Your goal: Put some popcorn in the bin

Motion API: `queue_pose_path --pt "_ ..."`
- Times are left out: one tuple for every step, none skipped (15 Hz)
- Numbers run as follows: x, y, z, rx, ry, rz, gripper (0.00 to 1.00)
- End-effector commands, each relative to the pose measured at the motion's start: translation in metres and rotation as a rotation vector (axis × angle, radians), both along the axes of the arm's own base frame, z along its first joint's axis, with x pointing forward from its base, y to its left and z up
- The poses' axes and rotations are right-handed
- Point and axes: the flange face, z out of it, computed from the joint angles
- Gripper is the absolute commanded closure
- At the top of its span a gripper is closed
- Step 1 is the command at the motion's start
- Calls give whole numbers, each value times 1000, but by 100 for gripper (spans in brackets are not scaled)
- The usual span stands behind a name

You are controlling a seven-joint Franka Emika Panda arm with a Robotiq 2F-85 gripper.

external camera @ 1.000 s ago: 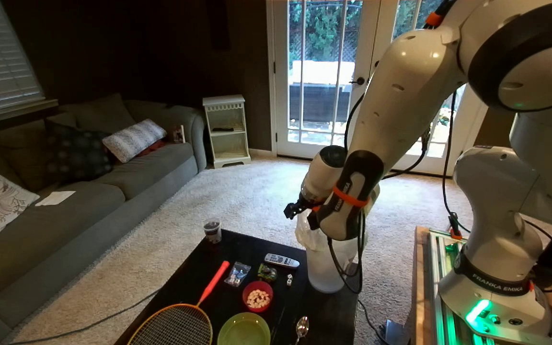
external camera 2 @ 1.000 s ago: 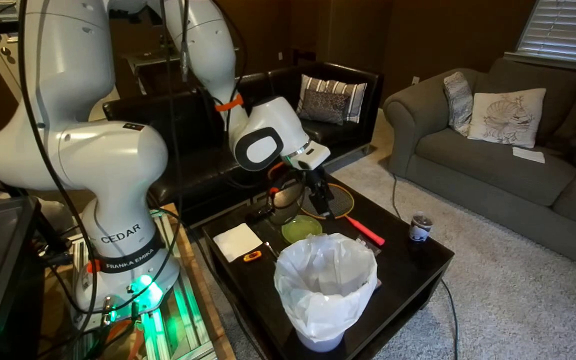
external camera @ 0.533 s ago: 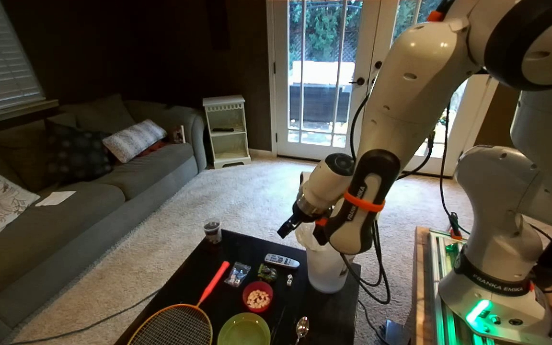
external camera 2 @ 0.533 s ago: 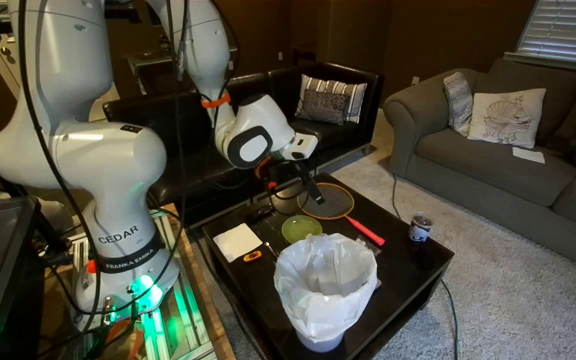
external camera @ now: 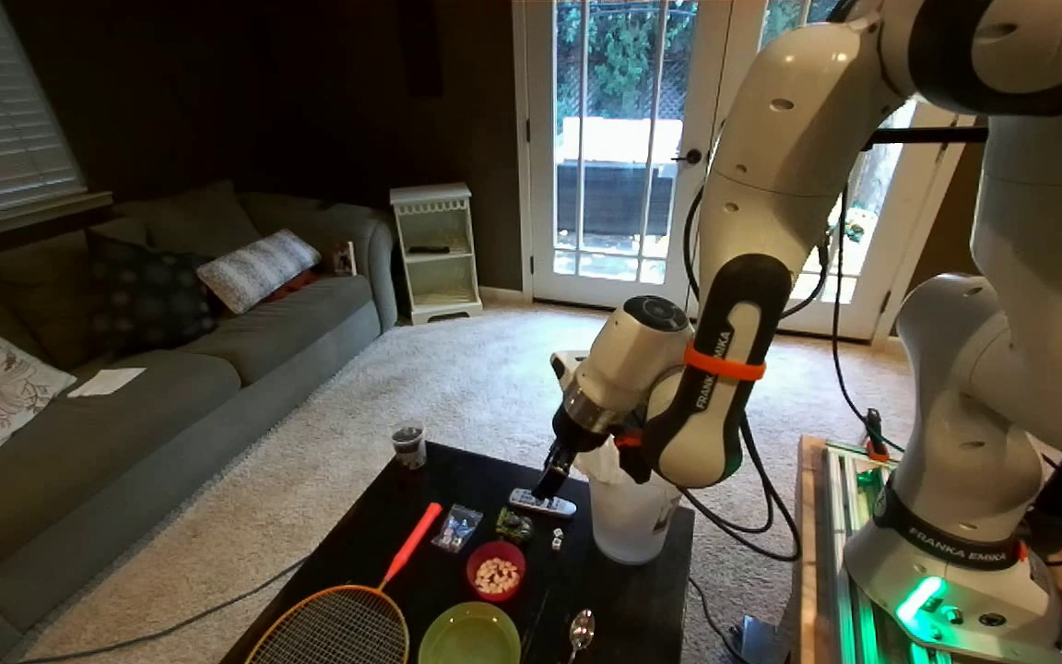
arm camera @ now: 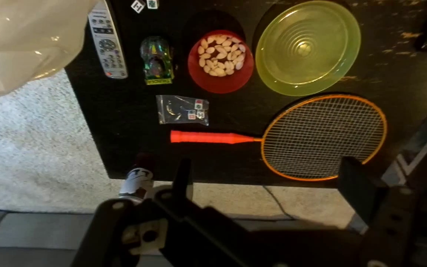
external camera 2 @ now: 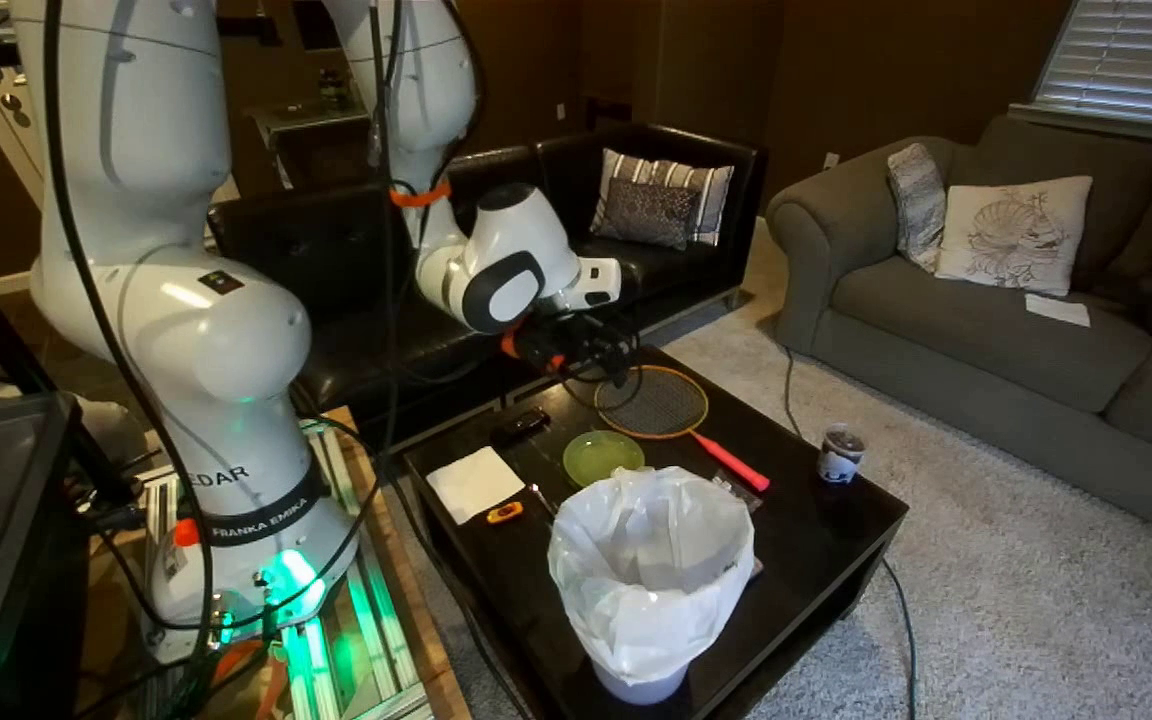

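The popcorn looks like several pale, nut-like pieces in a red bowl. The pieces and red bowl also show in an exterior view; the bin hides them in the view behind it. The bin is a white bucket with a translucent liner, standing upright on the table; it also shows in an exterior view, and its liner fills the wrist view's upper left. My gripper is open and empty, in the air above the table. It also shows in both exterior views.
A green bowl stands beside the red bowl. An orange racket, a bag of dice, a toy car, a remote and a cup are on the dark table. A spoon lies near the bin.
My gripper has tilted to point more steeply down. The arm has drawn back toward its base. The tabletop things have not moved.
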Motion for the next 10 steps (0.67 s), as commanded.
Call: queue_pose_path --pt "-11 13 3 18 62 174 0" --pt "-3 7 -2 8 34 106 0" --pt "-5 9 -2 14 46 138 0" --pt "-6 9 -3 16 51 152 0" --pt "-6 9 -3 16 53 157 0" --pt "-6 10 -3 16 54 160 0" --pt "-6 11 -3 16 54 162 0" --pt "-6 12 -3 16 55 163 0" --pt "-6 12 -3 16 55 164 0" --pt "-6 12 -3 16 56 164 0"
